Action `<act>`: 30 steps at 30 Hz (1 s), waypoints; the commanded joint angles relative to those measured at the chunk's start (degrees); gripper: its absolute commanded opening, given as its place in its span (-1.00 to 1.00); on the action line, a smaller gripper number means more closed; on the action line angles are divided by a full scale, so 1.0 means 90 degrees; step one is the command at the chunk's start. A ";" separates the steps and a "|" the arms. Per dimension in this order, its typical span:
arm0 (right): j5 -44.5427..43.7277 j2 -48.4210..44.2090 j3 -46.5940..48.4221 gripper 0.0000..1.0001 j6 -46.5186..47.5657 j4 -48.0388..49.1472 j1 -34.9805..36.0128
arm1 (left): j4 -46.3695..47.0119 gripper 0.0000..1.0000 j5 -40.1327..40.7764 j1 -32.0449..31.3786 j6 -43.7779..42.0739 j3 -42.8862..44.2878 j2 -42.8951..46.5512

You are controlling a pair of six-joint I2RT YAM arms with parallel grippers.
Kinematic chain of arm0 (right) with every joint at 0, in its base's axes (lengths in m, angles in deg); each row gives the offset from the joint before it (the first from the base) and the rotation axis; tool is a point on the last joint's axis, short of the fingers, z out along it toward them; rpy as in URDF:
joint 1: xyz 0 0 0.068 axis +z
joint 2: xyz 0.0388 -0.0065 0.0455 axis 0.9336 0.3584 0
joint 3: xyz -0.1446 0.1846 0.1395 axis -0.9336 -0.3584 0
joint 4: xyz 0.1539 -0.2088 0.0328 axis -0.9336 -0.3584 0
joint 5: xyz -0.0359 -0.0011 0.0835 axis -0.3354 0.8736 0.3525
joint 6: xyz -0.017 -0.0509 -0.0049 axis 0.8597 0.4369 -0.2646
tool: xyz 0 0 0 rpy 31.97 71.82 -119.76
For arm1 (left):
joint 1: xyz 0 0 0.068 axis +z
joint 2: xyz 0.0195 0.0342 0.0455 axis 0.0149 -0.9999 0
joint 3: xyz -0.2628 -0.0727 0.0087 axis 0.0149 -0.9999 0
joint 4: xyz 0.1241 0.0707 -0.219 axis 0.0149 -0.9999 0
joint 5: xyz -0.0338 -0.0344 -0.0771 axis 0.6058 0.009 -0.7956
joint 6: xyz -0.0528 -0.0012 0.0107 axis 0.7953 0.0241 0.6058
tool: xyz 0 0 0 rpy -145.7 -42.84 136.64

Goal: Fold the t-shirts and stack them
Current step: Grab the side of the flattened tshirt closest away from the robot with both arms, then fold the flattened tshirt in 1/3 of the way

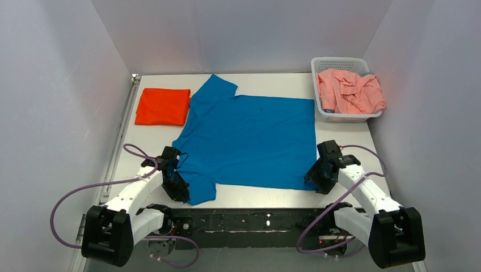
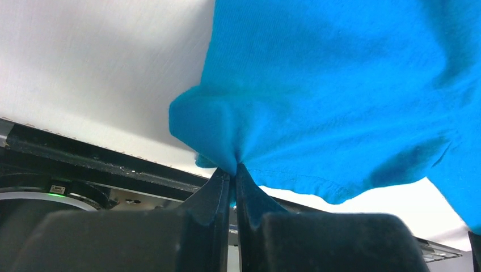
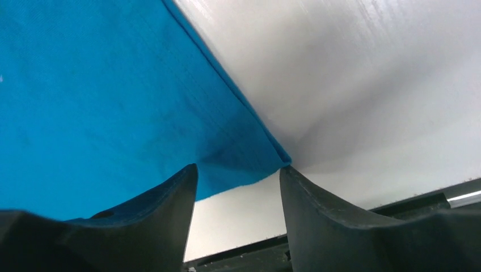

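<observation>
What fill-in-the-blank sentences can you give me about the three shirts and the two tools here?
1. The blue t-shirt lies spread out, and the left tool is ____ on a pinch of its cloth.
2. The folded t-shirt to its left is ____.
3. Crumpled in the white basket, the third t-shirt is ____.
4. The right tool stands ____ around the blue t-shirt's near right corner.

Missing words: shut; orange; pink; open.
</observation>
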 commanded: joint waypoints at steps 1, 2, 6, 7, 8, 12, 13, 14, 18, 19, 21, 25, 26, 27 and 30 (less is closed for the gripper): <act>-0.0007 0.0344 -0.0052 0.21 -0.0092 0.0545 -0.0042 | -0.0848 -1.00 -0.0172 -0.0031 0.0119 -0.0142 0.0071; -0.0066 0.0378 -0.0045 0.21 -0.0104 0.0556 -0.0045 | -0.0864 -1.00 -0.0178 -0.0027 0.0122 -0.0137 0.0088; -0.0182 0.0409 -0.0047 -0.19 -0.0060 0.0587 -0.0045 | -0.0938 -1.00 -0.0196 -0.0029 0.0156 -0.0137 0.0179; -0.0231 0.0394 -0.0040 -0.28 -0.0052 0.0560 -0.0053 | -0.0955 -1.00 -0.0205 -0.0032 0.0168 -0.0141 0.0199; -0.0271 0.0384 -0.0038 -0.46 -0.0034 0.0516 -0.0054 | -0.0978 -1.00 -0.0234 -0.0021 0.0179 -0.0136 0.0219; -0.0503 0.0305 0.0066 -0.97 0.0047 0.0117 -0.0126 | -0.1118 -1.00 -0.0343 -0.0029 0.0279 -0.0138 0.0306; -0.0520 0.0246 0.0102 -0.97 0.0071 0.0013 -0.0137 | -0.1165 -1.00 -0.0457 -0.0042 0.0345 -0.0141 0.0342; -0.0494 0.0129 0.0152 -0.97 0.0100 -0.0145 -0.0142 | -0.1235 -1.00 -0.0543 -0.0073 0.0417 -0.0146 0.0422; -0.0117 -0.0235 0.0430 -0.97 0.0173 -0.0743 -0.0200 | -0.2230 -1.00 -0.0405 -0.0344 0.0718 -0.0102 0.1126; -0.0090 -0.0290 0.0549 -0.97 0.0083 -0.0904 -0.0201 | -0.2447 -1.00 -0.0365 -0.0406 0.0829 -0.0144 0.1337; -0.0297 -0.0315 0.0797 -0.97 0.0072 -0.1266 -0.0212 | -0.2732 -1.00 -0.0457 -0.0491 0.1073 -0.0336 0.1788; -0.0630 -0.0311 0.1119 -0.97 0.0213 -0.1969 -0.0230 | -0.2912 -1.00 -0.0860 -0.0581 0.1437 -0.0744 0.2496; -0.0510 -0.0342 0.1132 -0.97 0.0279 -0.1982 -0.0230 | -0.2947 -1.00 -0.0934 -0.0598 0.1457 -0.0782 0.2576; -0.0422 -0.0373 0.1139 -0.97 0.0309 -0.1961 -0.0230 | -0.2959 -1.00 -0.0981 -0.0610 0.1439 -0.0775 0.2627; -0.0241 -0.0412 0.1089 -0.97 0.0408 -0.1734 -0.0230 | -0.2959 -1.00 -0.0883 -0.0615 0.1273 -0.0490 0.2550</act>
